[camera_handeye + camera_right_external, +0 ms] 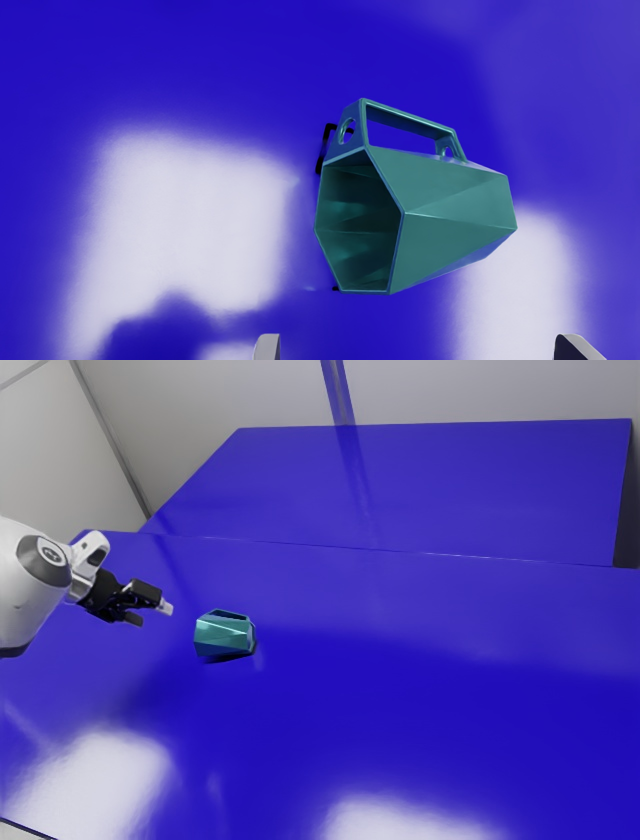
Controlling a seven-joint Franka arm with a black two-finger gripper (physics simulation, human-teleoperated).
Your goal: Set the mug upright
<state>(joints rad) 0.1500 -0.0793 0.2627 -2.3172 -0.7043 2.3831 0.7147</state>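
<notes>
Teal in finish, the faceted mug (455,200) lies on its side on the blue desk (400,710), handle (410,119) projecting from its body, while the pincer (152,614), located near the mug toward the exterior view's left, has its two fingers set apart.

Our white, rounded arm (25,590) enters from exterior view's left. We hold black two-finger gripper (152,614) toward exterior view's right, pale grey fingertips (268,348) parted wide.
</notes>
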